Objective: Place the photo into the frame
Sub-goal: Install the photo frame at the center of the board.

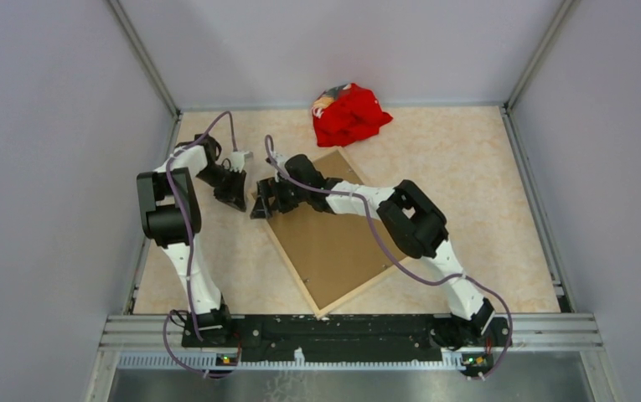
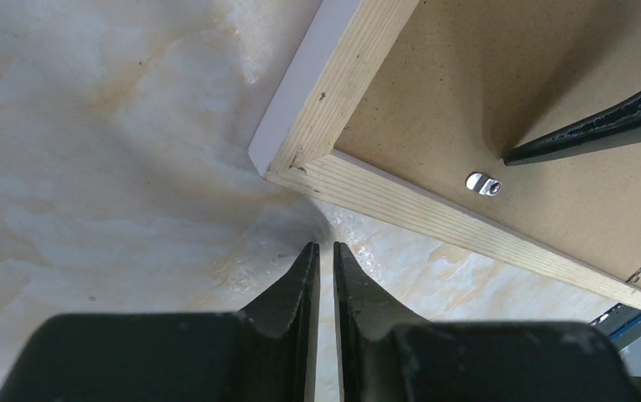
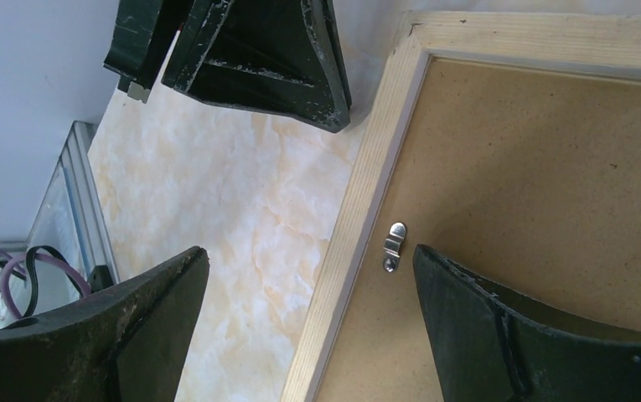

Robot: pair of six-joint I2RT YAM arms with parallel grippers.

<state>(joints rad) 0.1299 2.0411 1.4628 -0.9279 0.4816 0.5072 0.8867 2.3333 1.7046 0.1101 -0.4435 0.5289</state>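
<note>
Top external view showed a pale marbled table (image 1: 467,184) with the frame (image 1: 305,286) lying face down at its middle, turned at a slant so that one corner pointed toward the arms' bases. Its edges were pale wood with a thin white border at the outer side, and a plain brown backing board (image 1: 329,234) filled its back. A crumpled red cloth (image 1: 350,115) lay near the far wall, just beyond the frame's far corner. The right pincer (image 3: 308,251) was spread wide and straddled the frame's left edge near its far-left corner, one finger above the bare table and the other above the backing board; it gripped nothing, and whether either finger touched could not be told. The left pincer (image 2: 323,247) hung just outside that same corner, its fingers nearly pressed together with only a thin slit between them and nothing in it, tips apart from the wood. A small metal clip (image 3: 395,243) sat on the board just inside the wooden edge, between the right pincer's fingers.
</note>
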